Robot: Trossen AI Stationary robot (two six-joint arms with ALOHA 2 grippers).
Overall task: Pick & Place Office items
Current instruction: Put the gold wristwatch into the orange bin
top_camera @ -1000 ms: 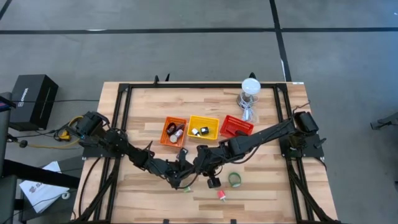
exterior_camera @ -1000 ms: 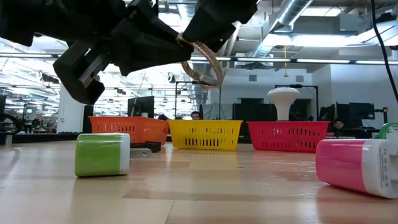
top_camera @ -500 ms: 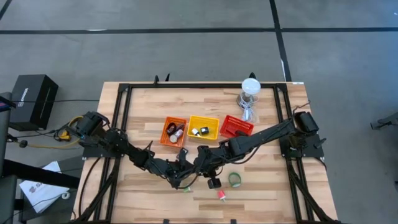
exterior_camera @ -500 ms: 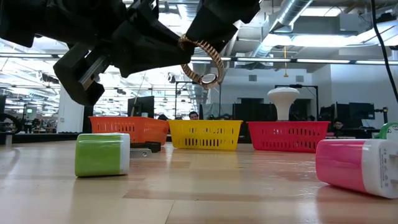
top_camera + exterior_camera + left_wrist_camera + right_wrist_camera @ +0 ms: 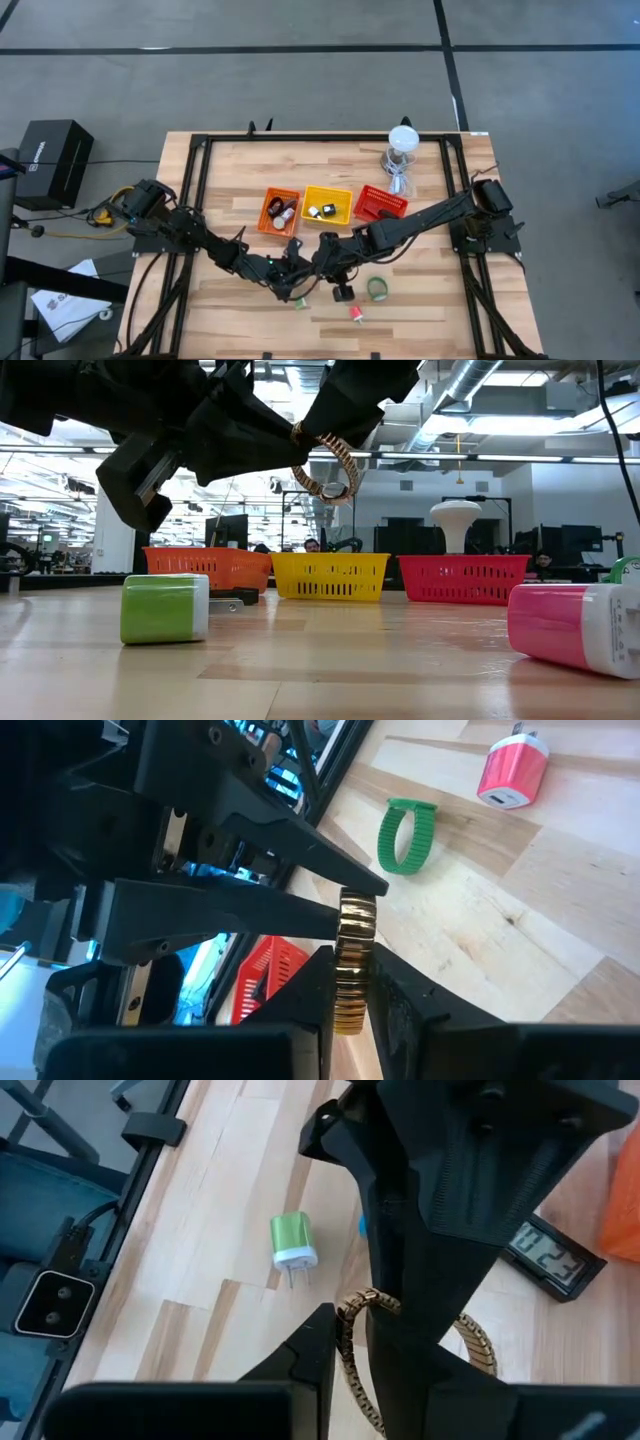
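Above the table's middle, the left gripper (image 5: 350,982) pinched one gold stretch watchband (image 5: 327,460), held in the air, while the right gripper was letting go of it. Behind, the orange basket (image 5: 268,212) held small dark and white pieces, the yellow basket (image 5: 342,205) two small items; the red basket's (image 5: 380,204) contents could not be made out.

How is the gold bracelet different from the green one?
The gold bracelet hangs in the air, pinched by the left gripper while the right gripper is letting go of it; the green bracelet stands on edge on the table, untouched. One is shiny gold, the other green. Both are stretchy-looking bands.
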